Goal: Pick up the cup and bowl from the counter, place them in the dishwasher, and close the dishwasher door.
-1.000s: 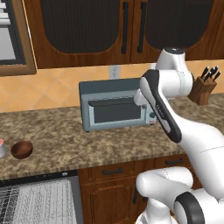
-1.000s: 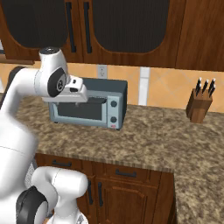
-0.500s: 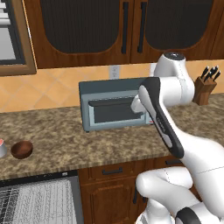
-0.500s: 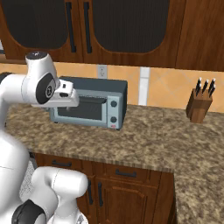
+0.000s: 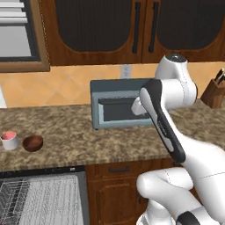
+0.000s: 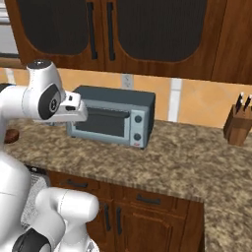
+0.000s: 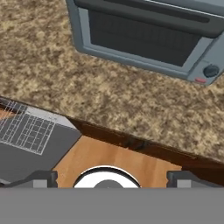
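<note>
Dark wooden wall cabinets (image 5: 132, 30) and an orange tiled backsplash back the scene, and below them runs the long speckled brown-and-tan granite counter (image 5: 79, 140) over dark wooden base cabinets. A boxy grey toaster oven (image 5: 118, 107) sits at the back of the counter, straight ahead of the fingers in the hand view. The built-in grey dishwasher (image 5: 44, 197) stands open under the counter, its white wire rack (image 5: 39, 204) pulled into sight, down and off to the arm's left.

The white arm's two-finger gripper (image 7: 111, 178) hangs above the counter's front edge with its dark finger tips (image 7: 41, 178) spread as wide as they go and nothing between them.

Both dishes lie well apart from the fingers, far to their left along the counter: the small glossy reddish-brown bowl (image 5: 33, 143) and, just beside it on the far side from the fingers, the small grey-white cup with red at its top (image 5: 9, 139). By my reading, the next move is a long leftward sweep, meeting the bowl first.
</note>
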